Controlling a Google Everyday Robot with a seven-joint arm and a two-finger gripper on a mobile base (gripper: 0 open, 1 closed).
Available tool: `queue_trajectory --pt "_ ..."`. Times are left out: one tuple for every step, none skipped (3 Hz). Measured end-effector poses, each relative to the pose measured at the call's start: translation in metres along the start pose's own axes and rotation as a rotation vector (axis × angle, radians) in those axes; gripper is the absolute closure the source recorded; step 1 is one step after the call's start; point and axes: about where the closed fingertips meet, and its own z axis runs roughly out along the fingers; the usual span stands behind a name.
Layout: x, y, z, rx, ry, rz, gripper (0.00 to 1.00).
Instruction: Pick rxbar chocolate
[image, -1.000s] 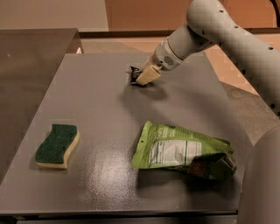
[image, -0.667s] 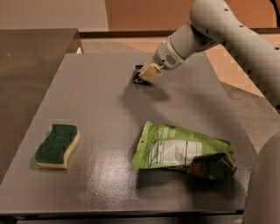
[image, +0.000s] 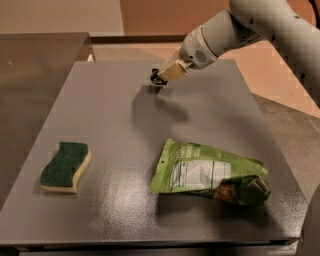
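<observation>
Over the grey table (image: 110, 130), gripper (image: 163, 76) pinches rxbar chocolate (image: 157, 79); small black wrapper.

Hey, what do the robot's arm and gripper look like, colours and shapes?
The arm is smooth, rounded, off-white tubing that ends in a cylindrical wrist with a patch of small dark dots. The gripper, over the far end of the grey table, is a cream-tan block. No loose cables show.

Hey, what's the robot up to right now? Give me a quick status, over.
Gripper at the table's far side, shut on the rxbar chocolate. Bar looks lifted, shadow beneath it. Sponge and green pouch near the front, not in the way.
</observation>
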Motion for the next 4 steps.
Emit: queue_trajectory --pt "-0.029 0.007 -0.024 0.01 -0.055 -0.038 1.0" --pt "-0.056 0.013 -0.046 0.024 -0.102 -0.085 1.0" --pt "-0.08 0.018 -0.065 0.036 -0.134 -0.136 1.0" --pt "-0.08 0.018 -0.065 0.036 -0.134 -0.136 1.0"
